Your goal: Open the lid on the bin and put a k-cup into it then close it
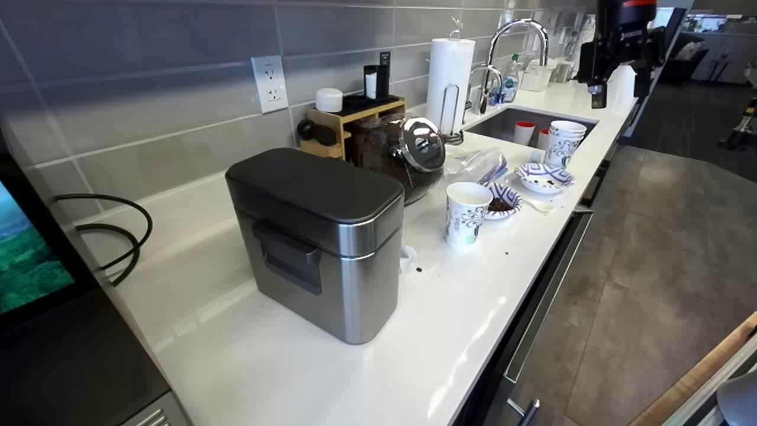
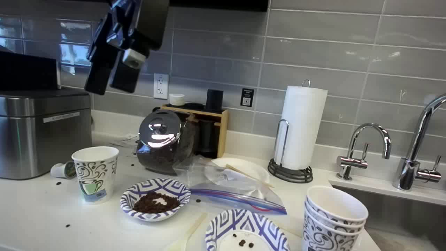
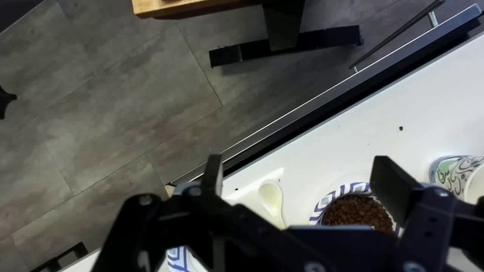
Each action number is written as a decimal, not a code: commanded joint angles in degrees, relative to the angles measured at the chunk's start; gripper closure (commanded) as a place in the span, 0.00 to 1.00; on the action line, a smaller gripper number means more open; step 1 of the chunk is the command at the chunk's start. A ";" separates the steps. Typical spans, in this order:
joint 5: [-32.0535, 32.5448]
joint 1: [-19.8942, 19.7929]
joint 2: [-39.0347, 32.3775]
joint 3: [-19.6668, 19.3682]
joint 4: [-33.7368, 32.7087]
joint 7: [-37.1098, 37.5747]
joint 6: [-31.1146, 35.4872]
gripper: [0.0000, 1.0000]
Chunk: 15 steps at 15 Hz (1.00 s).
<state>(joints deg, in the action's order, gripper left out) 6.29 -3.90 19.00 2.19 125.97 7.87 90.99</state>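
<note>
Around me: a grey tiled wall [image 1: 177, 71] behind a white counter [image 1: 449, 331].
In an exterior view I see the wall at ten o'clock, the counter at five and a grey-brown floor [image 1: 639, 343] at four; in an exterior view, a bright reflection [image 2: 75, 52] shines on the tiles at ten.

A white bench [image 1: 426, 331] holds a steel bin [image 1: 322, 242], sideways k-cup [image 2: 63, 170], paper cup [image 2: 94, 174], two patterned bowls [image 2: 150, 184], lidded jar [image 2: 167, 153] and stacked cups [image 2: 336, 218].
</note>
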 commanded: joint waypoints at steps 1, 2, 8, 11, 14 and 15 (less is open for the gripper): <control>0.18 0.78 -0.04 -0.70 -0.10 0.18 -0.12 0.00; 0.18 0.78 -0.04 -0.70 -0.10 0.18 -0.12 0.00; -1.36 1.57 -0.66 0.35 0.01 2.48 1.05 0.00; -4.48 3.64 -0.39 1.67 -0.17 3.51 2.71 0.00; -7.84 5.84 0.70 3.41 0.83 4.65 7.14 0.00; -9.11 6.62 1.03 3.78 1.41 4.09 9.59 0.00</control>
<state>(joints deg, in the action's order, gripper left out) 0.45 0.69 18.85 5.07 125.96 11.12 95.66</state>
